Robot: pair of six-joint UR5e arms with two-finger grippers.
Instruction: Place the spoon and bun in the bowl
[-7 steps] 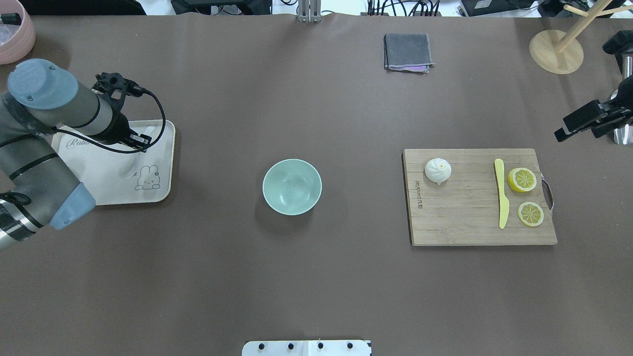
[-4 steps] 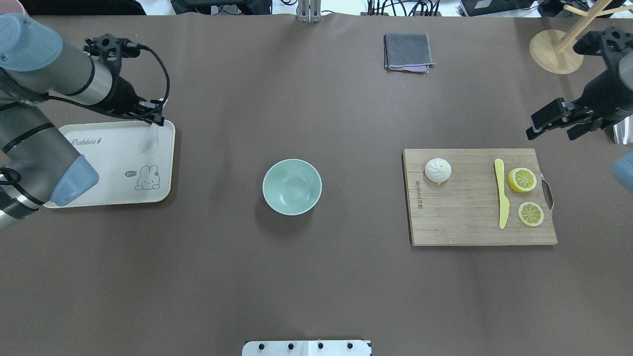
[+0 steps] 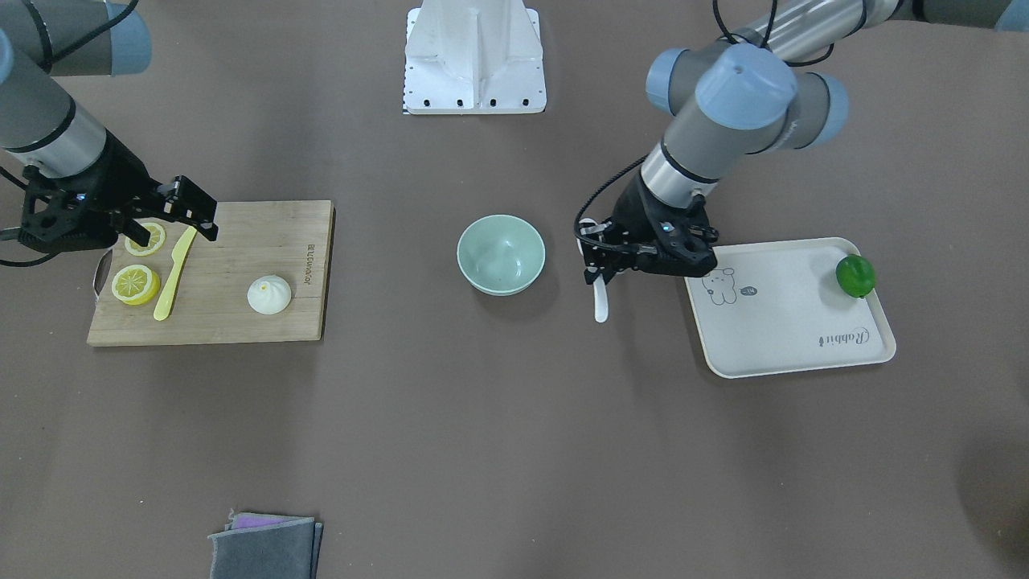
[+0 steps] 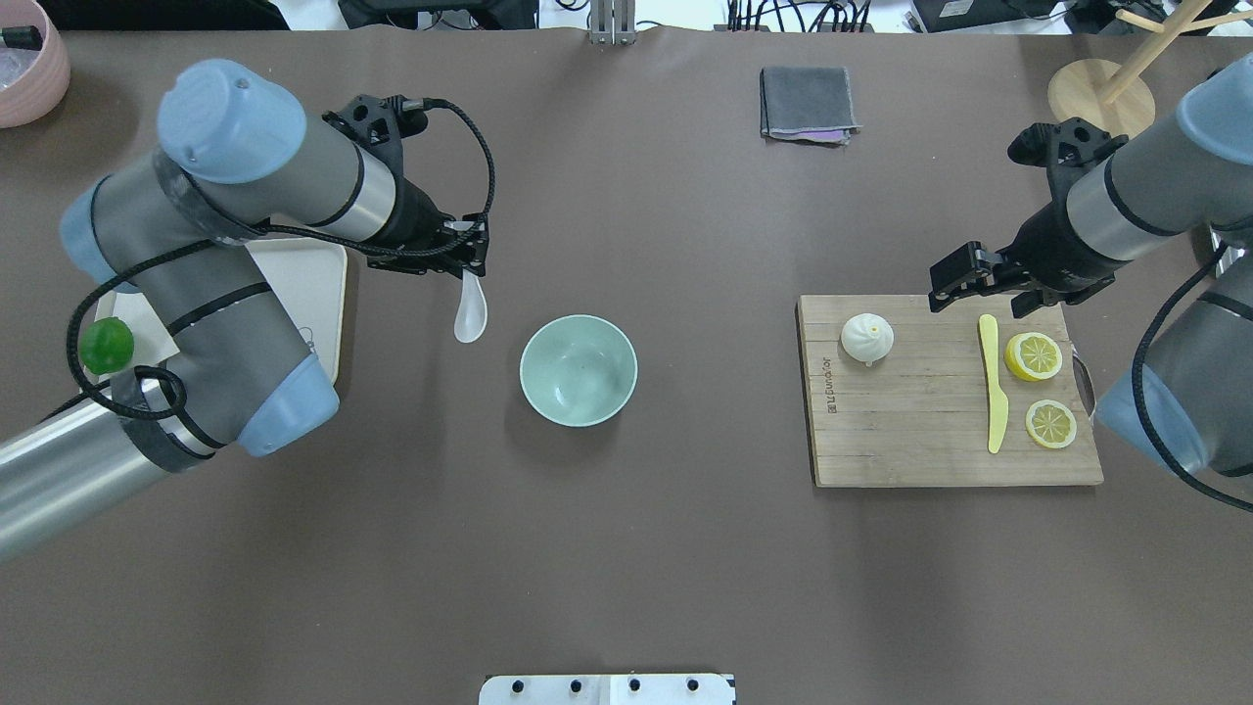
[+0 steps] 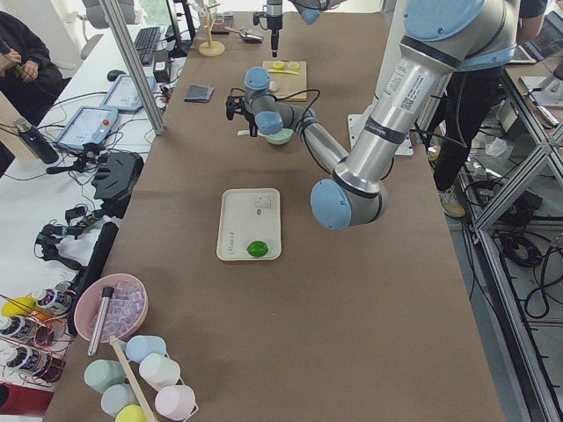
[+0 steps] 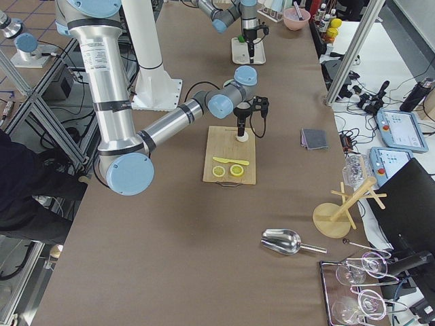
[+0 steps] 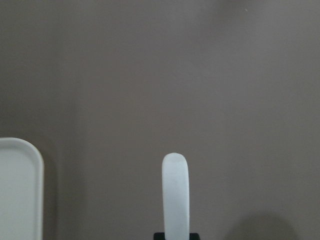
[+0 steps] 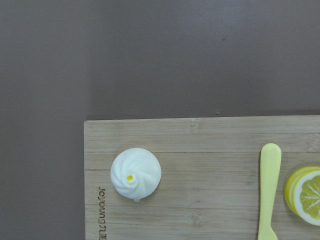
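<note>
My left gripper (image 4: pixel 470 260) is shut on the handle of the white spoon (image 4: pixel 471 315), which hangs about level above the table between the tray and the bowl. The spoon also shows in the front view (image 3: pixel 600 301) and the left wrist view (image 7: pixel 175 195). The mint-green bowl (image 4: pixel 578 369) stands empty just right of the spoon. The white bun (image 4: pixel 866 338) lies on the cutting board's far left corner and shows in the right wrist view (image 8: pixel 135 175). My right gripper (image 4: pixel 979 294) is open and empty, above the board's far edge, right of the bun.
The wooden cutting board (image 4: pixel 910 441) also holds a yellow knife (image 4: pixel 992 382) and two lemon slices (image 4: pixel 1033 355). The cream tray (image 3: pixel 788 322) holds a green lime (image 3: pixel 854 275). A grey cloth (image 4: pixel 806 103), a wooden stand (image 4: pixel 1101 103) and a pink bowl (image 4: pixel 29 59) lie along the far edge.
My left gripper lifted the spoon off the tray and carried it right, toward the bowl. My right arm moved left, in over the board's far edge.
</note>
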